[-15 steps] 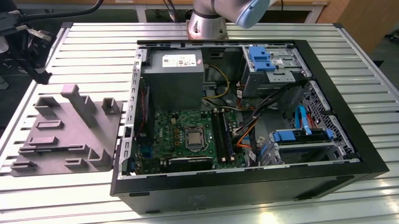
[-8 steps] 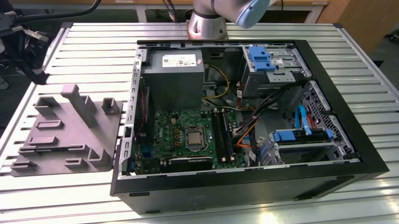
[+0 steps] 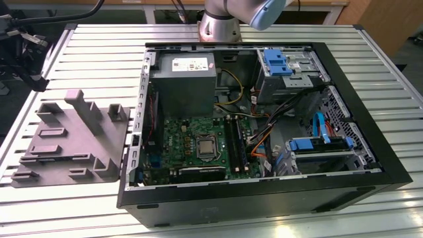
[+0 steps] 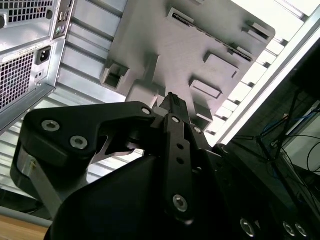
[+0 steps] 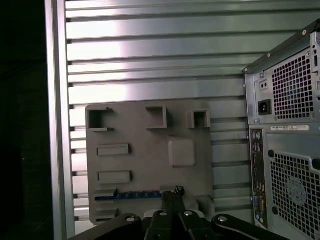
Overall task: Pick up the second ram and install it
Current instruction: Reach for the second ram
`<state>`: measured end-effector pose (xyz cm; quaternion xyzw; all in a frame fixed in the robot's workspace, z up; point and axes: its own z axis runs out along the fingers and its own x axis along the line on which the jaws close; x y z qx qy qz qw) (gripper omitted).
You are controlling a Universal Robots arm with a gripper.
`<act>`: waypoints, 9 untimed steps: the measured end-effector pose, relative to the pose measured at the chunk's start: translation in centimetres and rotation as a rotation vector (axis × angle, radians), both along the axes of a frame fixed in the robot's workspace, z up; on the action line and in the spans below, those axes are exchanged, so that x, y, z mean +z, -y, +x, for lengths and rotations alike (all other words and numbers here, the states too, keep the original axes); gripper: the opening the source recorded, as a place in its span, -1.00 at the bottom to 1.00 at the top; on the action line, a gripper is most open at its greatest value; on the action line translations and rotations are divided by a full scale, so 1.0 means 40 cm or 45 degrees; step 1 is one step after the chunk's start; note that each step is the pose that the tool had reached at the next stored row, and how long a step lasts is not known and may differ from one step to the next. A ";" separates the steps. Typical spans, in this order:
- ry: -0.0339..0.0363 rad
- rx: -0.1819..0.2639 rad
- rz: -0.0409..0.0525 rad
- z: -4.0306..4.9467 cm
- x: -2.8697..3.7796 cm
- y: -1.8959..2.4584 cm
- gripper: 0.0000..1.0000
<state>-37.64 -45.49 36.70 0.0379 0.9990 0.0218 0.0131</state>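
The second ram (image 5: pixel 131 195) shows in the first wrist view as a thin bluish strip with small chips. It stands edge-up in a slot of the grey holder block (image 5: pixel 150 130). My gripper (image 5: pixel 173 192) hovers above the block, its black fingers pressed together with nothing between them, and its tip is just beside one end of the stick. In the second wrist view the gripper (image 4: pixel 171 97) points at the same block (image 4: pixel 165 45). In the exterior view the open computer case (image 3: pixel 264 198) holds the green motherboard (image 3: pixel 185 139) with its long black memory slots (image 3: pixel 237 141).
The grey holder block (image 3: pixel 73 144) lies on the slatted metal table (image 3: pixel 99 39), to the exterior view's left of the case. The case's rear panel (image 5: pixel 285 125) stands close beside the block. Cables and a dark stand (image 3: pixel 20 49) sit past the table edge.
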 end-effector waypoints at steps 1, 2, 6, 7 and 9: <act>0.0000 0.000 0.000 -0.001 -0.001 0.001 -0.79; -0.0001 0.000 0.000 -0.003 -0.001 0.002 -0.79; 0.0000 0.000 0.000 -0.009 -0.004 0.007 -0.79; -0.0001 0.000 0.000 -0.010 -0.005 0.008 -0.79; 0.0000 0.000 0.000 -0.011 -0.007 0.010 -0.79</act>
